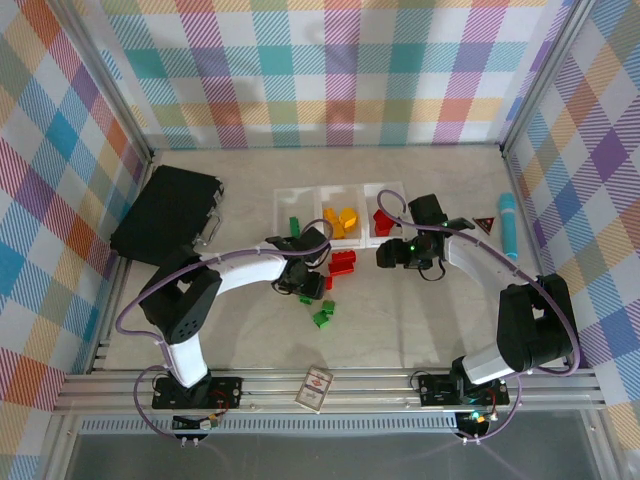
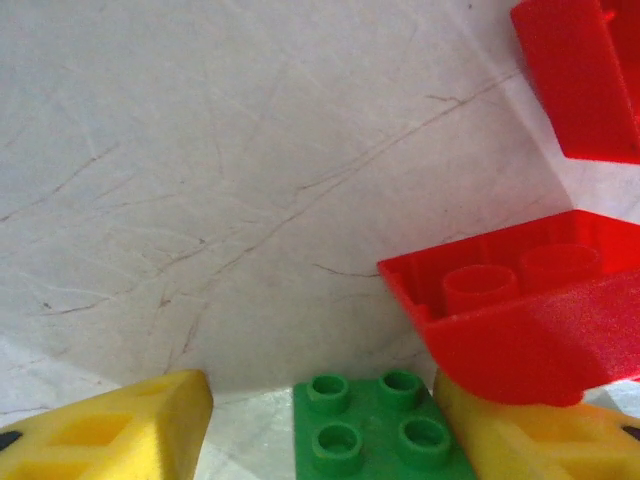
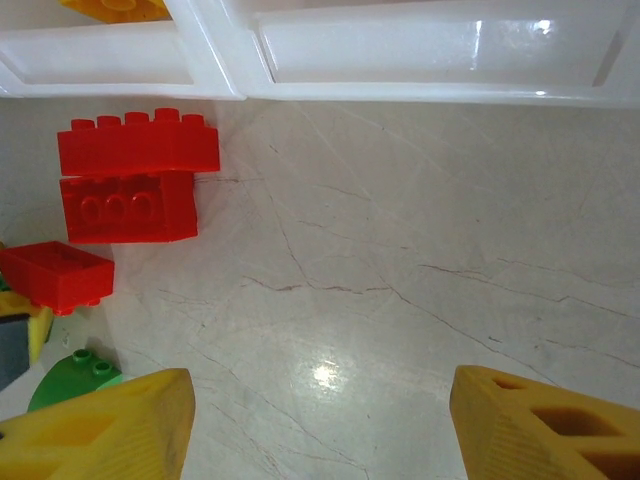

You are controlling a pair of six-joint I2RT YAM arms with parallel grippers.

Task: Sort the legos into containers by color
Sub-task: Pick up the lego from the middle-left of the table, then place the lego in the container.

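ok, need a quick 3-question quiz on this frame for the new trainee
1. Multiple choice: what colour are the studded plastic bricks in the middle white square plastic tray? A red, B yellow-orange, C green.
2. True or false: the right gripper is clamped on a red brick.
3. Fill in: the small four-stud plastic brick between the fingers of the left gripper is ____.

Key: 1 B. 2 false; its jaws stand open over the bare pale marbled table. 3 green.
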